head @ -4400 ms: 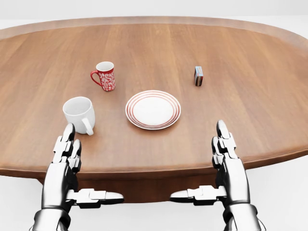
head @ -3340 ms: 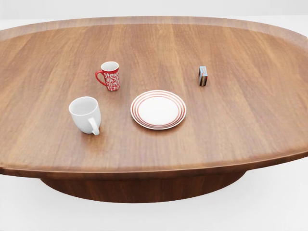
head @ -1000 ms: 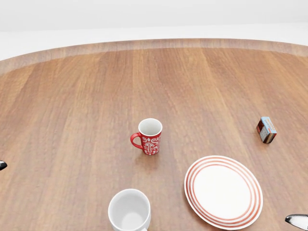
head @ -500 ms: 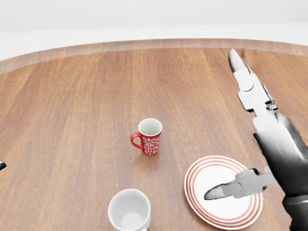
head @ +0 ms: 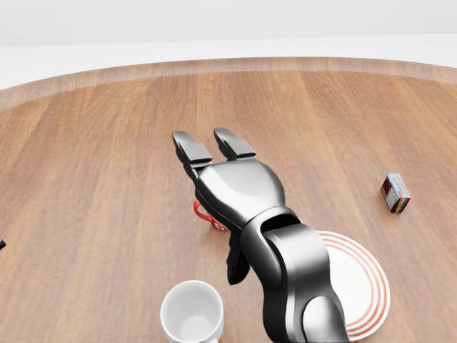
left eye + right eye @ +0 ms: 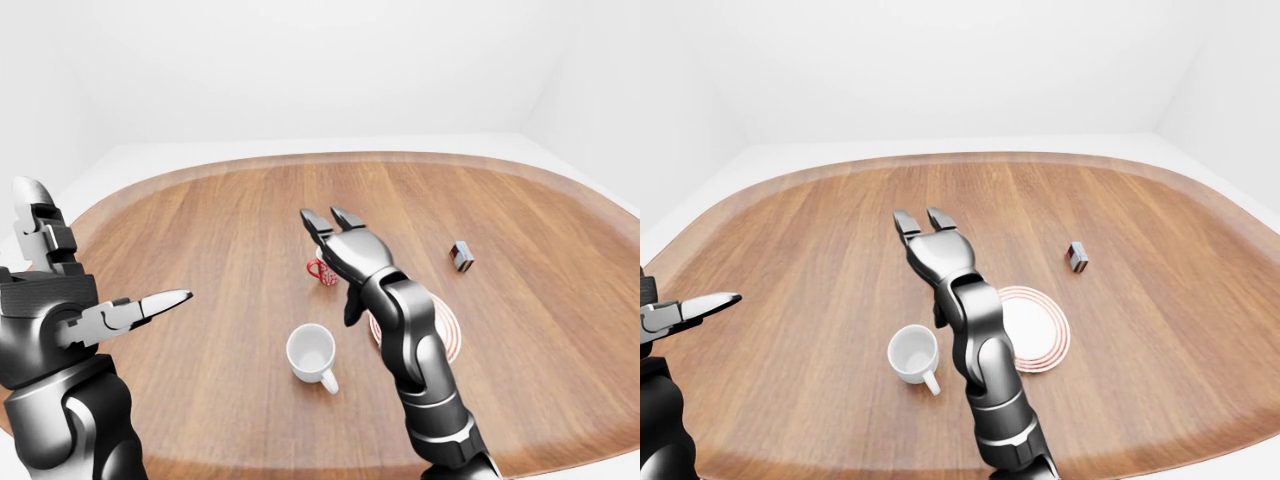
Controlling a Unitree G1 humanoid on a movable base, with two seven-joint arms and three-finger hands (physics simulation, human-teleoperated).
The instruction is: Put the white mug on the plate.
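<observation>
Satin brown wood-grain worktop [image 5: 107, 143], glossy white ceramic mug [image 5: 191, 314], glazed red-ringed plate [image 6: 1050, 335], polished dark metal right hand [image 5: 232, 182], metallic left hand [image 6: 60, 310]

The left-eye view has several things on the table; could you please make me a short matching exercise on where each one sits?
Things:
1. white mug
2. plate
3. small box
4. left hand

Places:
a. mostly behind the right forearm
b. raised at the view's left edge
c. alone toward the table's right
d. upright, left of the right forearm

Pairs: 1-d, 2-a, 3-c, 4-b
</observation>
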